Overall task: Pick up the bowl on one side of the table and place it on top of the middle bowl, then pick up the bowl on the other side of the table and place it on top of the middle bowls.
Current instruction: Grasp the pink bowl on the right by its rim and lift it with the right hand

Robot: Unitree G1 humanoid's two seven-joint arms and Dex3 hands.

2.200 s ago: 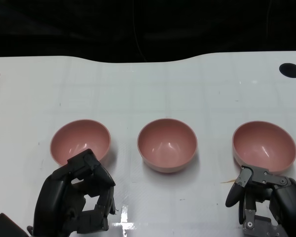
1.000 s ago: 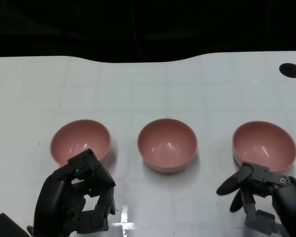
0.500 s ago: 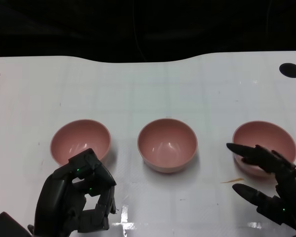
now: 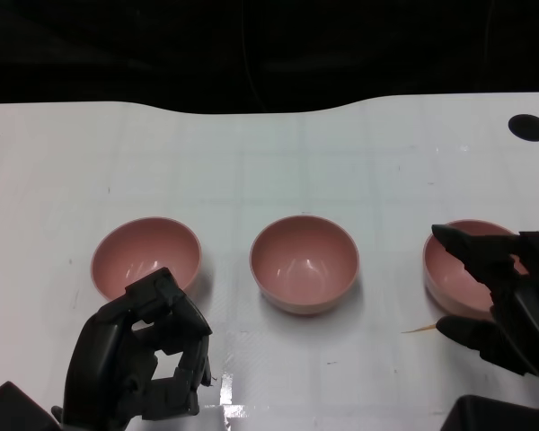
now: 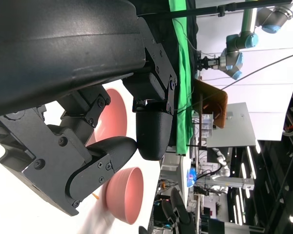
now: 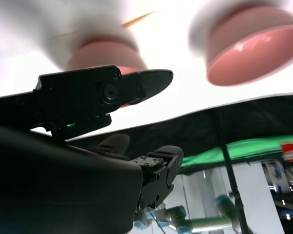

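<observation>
Three pink bowls in a row on the white table (image 4: 269, 153): left bowl (image 4: 146, 257), middle bowl (image 4: 304, 261), right bowl (image 4: 472, 260), well apart from one another, all upright. Right hand (image 4: 508, 301) spread wide over the near side of the right bowl, one finger over its rim, another beside its base; holding nothing, contact impossible to tell. Left hand (image 4: 144, 359) just in front of the left bowl, fingers curled in on nothing. A thin orange sliver (image 4: 419, 329) near the right bowl.
</observation>
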